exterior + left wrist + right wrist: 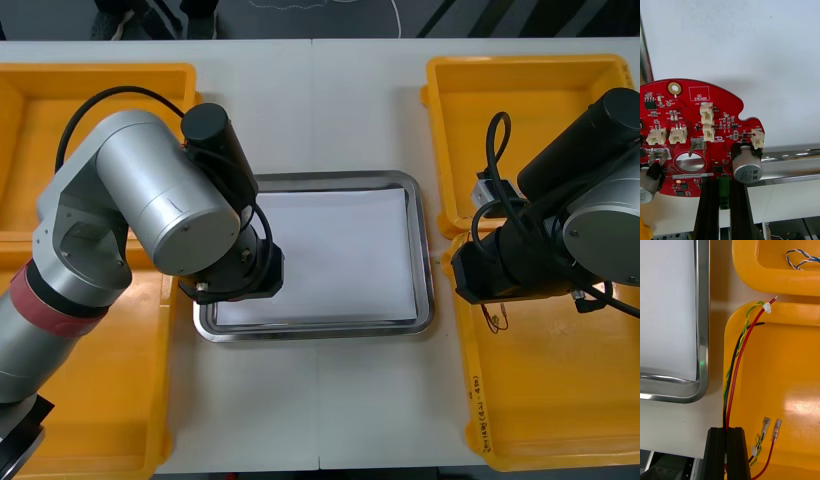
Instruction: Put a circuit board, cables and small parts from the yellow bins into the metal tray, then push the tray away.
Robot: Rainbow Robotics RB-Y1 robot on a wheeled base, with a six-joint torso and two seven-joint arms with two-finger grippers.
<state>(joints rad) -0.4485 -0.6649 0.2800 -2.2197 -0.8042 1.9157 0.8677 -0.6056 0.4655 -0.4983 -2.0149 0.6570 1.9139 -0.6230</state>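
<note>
The left gripper (724, 187) is clamped on the near edge of the round red circuit board (696, 123), its two black fingers (709, 213) pinching the rim on either side of a green connector. In the front view this gripper sits at about 8 o'clock of the metal tray (425, 270), over the tray's left rim. That makes the left arm much the nearer one to the drop point. The relation that matters is how the board hangs: it reaches out past the fingertips toward 11 o'clock, so most of the disc is over the white inside of the tray while the gripped edge crosses the shiny rim. I cannot tell for sure whether the board's far edge touches the white surface, though its shadow there suggests it is held just above. In my judgement the next move needs only a small push inward, so the whole disc clears the rim, before lowering and letting go. The right gripper (729, 433) is over the near right yellow bin (790, 371), closed on a bundle of cables (739, 356), red, black and twisted yellow-green. Their long axis runs straight out from the fingers along the bin wall. The tray lies at 9 o'clock from this gripper, just beside the bin.
</note>
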